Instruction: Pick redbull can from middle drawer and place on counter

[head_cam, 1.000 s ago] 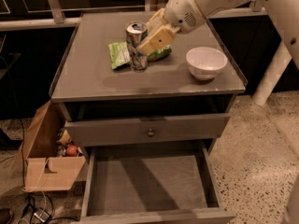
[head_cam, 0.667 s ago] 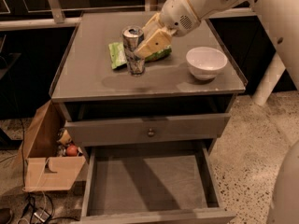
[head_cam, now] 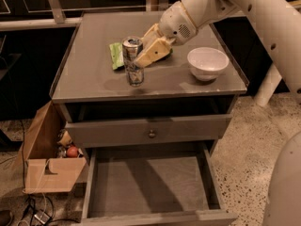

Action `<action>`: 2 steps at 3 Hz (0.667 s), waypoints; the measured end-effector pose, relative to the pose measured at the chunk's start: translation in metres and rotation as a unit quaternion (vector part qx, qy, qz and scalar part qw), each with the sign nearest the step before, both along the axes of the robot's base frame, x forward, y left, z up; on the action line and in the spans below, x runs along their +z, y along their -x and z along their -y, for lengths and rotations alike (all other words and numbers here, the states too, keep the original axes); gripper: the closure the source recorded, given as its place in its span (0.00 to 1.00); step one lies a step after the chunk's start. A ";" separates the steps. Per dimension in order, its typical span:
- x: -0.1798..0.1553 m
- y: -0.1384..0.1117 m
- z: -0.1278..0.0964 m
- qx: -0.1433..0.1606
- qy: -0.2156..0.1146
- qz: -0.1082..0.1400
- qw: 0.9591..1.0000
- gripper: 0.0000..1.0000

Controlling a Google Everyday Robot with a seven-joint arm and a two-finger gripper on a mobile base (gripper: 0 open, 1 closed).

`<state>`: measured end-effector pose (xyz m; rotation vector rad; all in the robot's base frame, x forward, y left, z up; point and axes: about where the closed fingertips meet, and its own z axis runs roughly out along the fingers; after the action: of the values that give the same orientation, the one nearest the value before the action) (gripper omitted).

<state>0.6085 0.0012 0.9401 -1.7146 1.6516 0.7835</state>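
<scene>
The redbull can [head_cam: 133,60], slim and silver with a shiny top, is held upright over the counter [head_cam: 94,79] near its middle front. My gripper [head_cam: 143,55] reaches in from the upper right, with its yellowish fingers [head_cam: 151,52] closed against the can's right side. The middle drawer [head_cam: 148,185] is pulled out below, and its grey floor is bare.
A green snack bag [head_cam: 115,55] lies just left of and behind the can. A white bowl [head_cam: 207,62] sits on the counter's right side. A closed drawer front with a knob [head_cam: 151,133] lies above the open drawer. An open cardboard box [head_cam: 47,164] stands on the floor at left.
The gripper and the can have moved slightly left and toward the counter's front, and the can is now held lower, above the counter surface.
</scene>
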 end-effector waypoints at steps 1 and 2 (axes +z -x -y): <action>0.002 -0.003 0.006 -0.003 0.009 -0.005 1.000 1.00; 0.002 -0.007 0.009 -0.008 0.012 -0.005 1.000 1.00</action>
<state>0.6154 -0.0083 0.9423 -1.7144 1.6857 0.7674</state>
